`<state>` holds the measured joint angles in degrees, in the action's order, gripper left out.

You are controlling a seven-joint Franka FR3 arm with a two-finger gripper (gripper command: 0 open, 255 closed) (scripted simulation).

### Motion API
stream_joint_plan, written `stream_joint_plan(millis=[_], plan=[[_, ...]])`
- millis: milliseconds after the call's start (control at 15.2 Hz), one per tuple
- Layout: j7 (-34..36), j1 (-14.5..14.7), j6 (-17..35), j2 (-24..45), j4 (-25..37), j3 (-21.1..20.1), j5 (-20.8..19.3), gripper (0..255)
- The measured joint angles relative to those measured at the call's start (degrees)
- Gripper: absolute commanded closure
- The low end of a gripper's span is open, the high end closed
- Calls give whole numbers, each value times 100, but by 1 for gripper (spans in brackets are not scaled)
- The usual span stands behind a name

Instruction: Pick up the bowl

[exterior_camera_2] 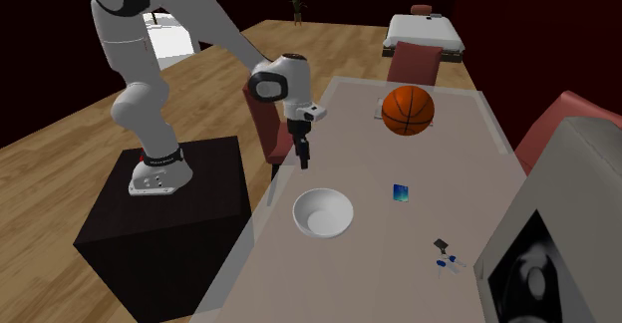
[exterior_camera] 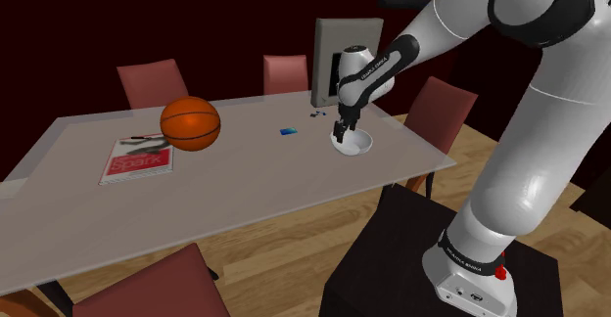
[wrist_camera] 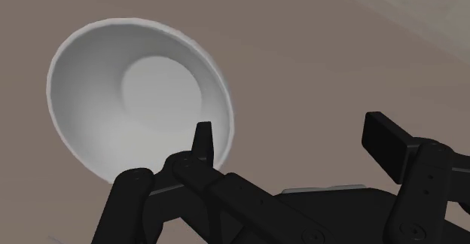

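A white, empty bowl point(exterior_camera: 354, 145) point(exterior_camera_2: 322, 213) point(wrist_camera: 135, 99) stands upright on the grey-brown table point(exterior_camera: 245, 198) near the edge closest to the stand. My black gripper point(exterior_camera: 342, 130) point(exterior_camera_2: 302, 158) point(wrist_camera: 295, 141) hangs a little above the table, pointing down, just beside the bowl on the side toward the basketball. In the wrist view its fingers stand wide apart with nothing between them. One fingertip point(wrist_camera: 203, 138) lies over the bowl's rim and the other point(wrist_camera: 386, 138) over bare tabletop.
An orange basketball point(exterior_camera: 190, 122) point(exterior_camera_2: 408, 110) and a red-and-white magazine point(exterior_camera: 137, 159) lie further along the table. A small blue card point(exterior_camera: 287, 131) point(exterior_camera_2: 400, 192) and a grey monitor point(exterior_camera: 335, 61) point(exterior_camera_2: 558, 241) are near the bowl. Red chairs point(exterior_camera: 438, 110) ring the table.
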<state>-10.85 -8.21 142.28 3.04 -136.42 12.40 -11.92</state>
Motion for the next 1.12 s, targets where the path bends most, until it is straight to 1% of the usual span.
stream_joint_plan(millis=[330, 462, 924, 990, 1122], plan=[[-497, -247, 494, 1183, 722, 43, 326, 0], [-594, -315, 599, 1395, 834, 37, 382, 0], [-597, -367, 1040, 1909, 903, -11, 452, 0], [-599, -370, 1059, 1926, 902, -12, 454, 255], [-602, -375, 1071, 1941, 907, -14, 457, 255]])
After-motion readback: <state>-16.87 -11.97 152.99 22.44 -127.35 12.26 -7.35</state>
